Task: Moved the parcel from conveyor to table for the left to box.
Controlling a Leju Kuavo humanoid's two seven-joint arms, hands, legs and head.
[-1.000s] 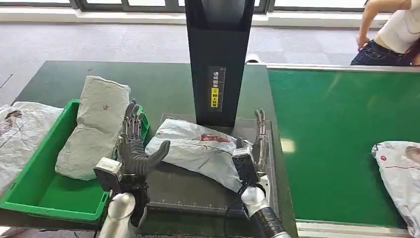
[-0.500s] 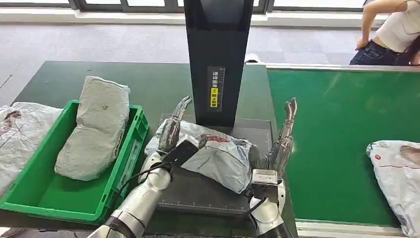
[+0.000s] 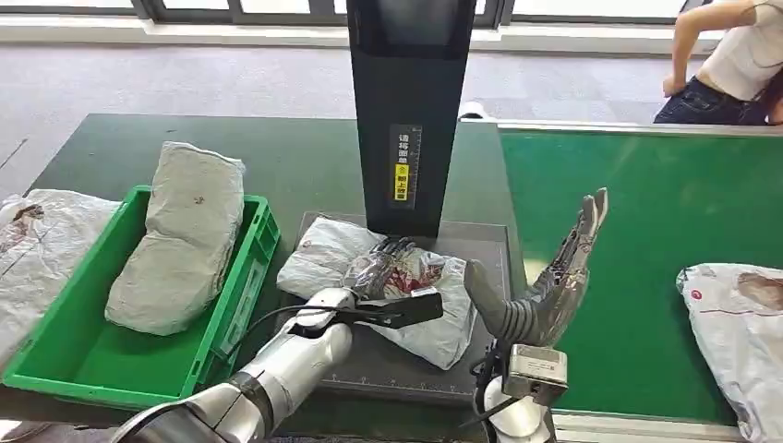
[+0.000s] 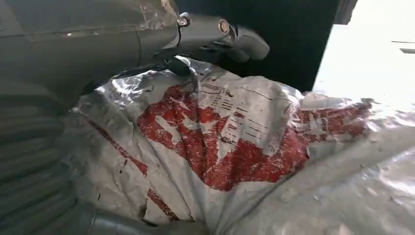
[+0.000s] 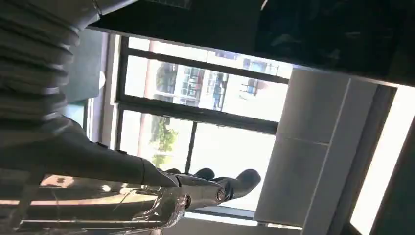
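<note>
A crumpled white parcel (image 3: 323, 263) with red print lies on the dark scale plate (image 3: 388, 369) in front of the black column. My left hand (image 3: 386, 268) lies over the top of the parcel, open. In the left wrist view the parcel (image 4: 235, 147) presses against the palm, with the fingers (image 4: 215, 32) stretched over its top. To the right of the parcel my right hand (image 3: 545, 291) stands raised and open, fingers stretched upward and thumb apart, holding nothing. In the right wrist view its fingers (image 5: 210, 188) are straight.
A green crate (image 3: 55, 369) at the left holds a grey parcel (image 3: 180, 235). Another parcel (image 3: 37, 240) lies at the left edge. The black scanner column (image 3: 406, 111) stands behind the plate. On the green conveyor (image 3: 646, 212) lies one more parcel (image 3: 739, 323). A person (image 3: 729, 55) stands far right.
My left hand has swung from beside the crate onto the parcel. My right hand has drawn away to the right and risen. The parcel has bunched up.
</note>
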